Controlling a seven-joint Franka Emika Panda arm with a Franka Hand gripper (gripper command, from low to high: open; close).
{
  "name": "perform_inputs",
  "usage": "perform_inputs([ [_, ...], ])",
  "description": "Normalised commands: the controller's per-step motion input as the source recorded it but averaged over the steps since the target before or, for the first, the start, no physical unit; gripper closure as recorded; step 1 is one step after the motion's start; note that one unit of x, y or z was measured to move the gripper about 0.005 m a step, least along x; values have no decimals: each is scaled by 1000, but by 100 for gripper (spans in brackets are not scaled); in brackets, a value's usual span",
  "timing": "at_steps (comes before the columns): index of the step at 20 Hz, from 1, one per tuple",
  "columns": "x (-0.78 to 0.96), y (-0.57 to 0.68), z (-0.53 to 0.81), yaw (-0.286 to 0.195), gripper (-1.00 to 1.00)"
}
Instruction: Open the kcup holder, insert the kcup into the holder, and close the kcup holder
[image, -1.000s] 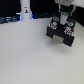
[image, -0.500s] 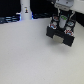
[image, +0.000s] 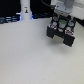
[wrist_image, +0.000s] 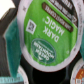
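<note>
The kcup (wrist_image: 47, 32) fills the wrist view; its green foil top reads "Dark Magic" and it sits very close to the camera. Dark shapes flank it, and I cannot make out the fingers. In the exterior view the gripper (image: 63, 21) hangs low over the black kcup holder (image: 61, 35) at the exterior view's upper right, and the kcup's green top shows just below it. Whether the drawer stands open I cannot tell. I also cannot tell if the gripper is holding the kcup or is apart from it.
Red-and-white topped pods (image: 65, 26) sit in rows on the holder. Another pod's orange edge (wrist_image: 80, 70) shows in the wrist view. A tall white post (image: 25, 11) and dark items (image: 9, 19) stand at the back on the exterior view's left. The white table (image: 30, 55) spreads in front.
</note>
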Motion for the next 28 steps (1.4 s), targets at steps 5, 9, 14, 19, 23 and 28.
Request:
perform_inputs([
  [5, 48, 87, -35, 42, 100],
  [9, 113, 49, 222, 61, -100],
  [14, 159, -46, 348, 81, -100],
  [19, 370, -272, 493, 90, -100],
  [23, 484, -363, 370, 72, -100],
  [28, 674, -448, 226, 16, -100],
])
